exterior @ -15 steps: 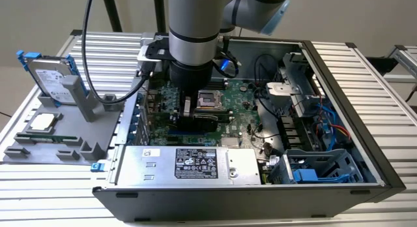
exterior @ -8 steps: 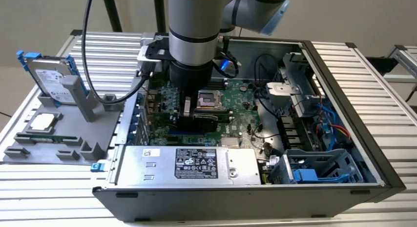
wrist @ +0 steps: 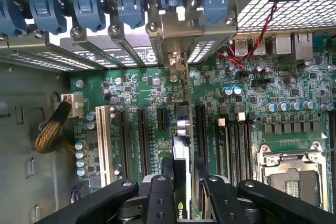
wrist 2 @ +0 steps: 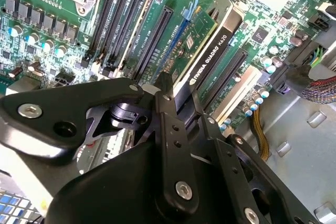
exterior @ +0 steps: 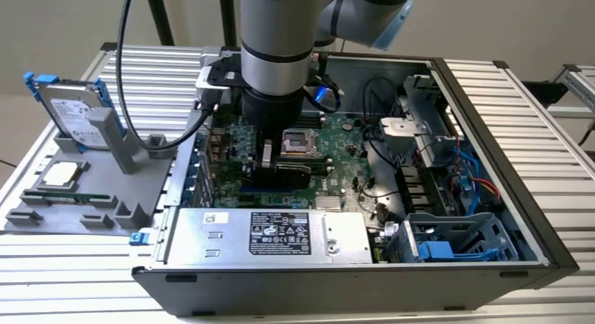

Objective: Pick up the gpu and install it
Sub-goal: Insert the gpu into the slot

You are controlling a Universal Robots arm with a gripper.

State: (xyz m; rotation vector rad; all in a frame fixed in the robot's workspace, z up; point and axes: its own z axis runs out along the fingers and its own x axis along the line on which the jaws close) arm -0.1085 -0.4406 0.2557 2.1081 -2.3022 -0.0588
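Note:
The gpu (wrist 2: 209, 51) is a green card with a black shroud, standing on edge over the long expansion slots (wrist: 143, 135) of the motherboard (exterior: 349, 153). In the first wrist view the gpu (wrist: 181, 153) shows edge-on, its far end pointing at the rear slot brackets (wrist: 173, 40). My gripper (wrist: 184, 176) is shut on the card's upper edge, one black finger on each side. In the exterior view the gripper (exterior: 279, 167) reaches down inside the open computer case (exterior: 520, 198) with the gpu (exterior: 295, 176) beneath it. Whether the card sits fully in a slot cannot be told.
The CPU socket (exterior: 302, 141) lies just behind the card. A power supply (exterior: 269, 233) fills the case front and a drive cage (exterior: 456, 244) stands at the exterior view's right. Left of the case, a grey holder (exterior: 83, 198) carries a hard drive with blue rails (exterior: 74, 115).

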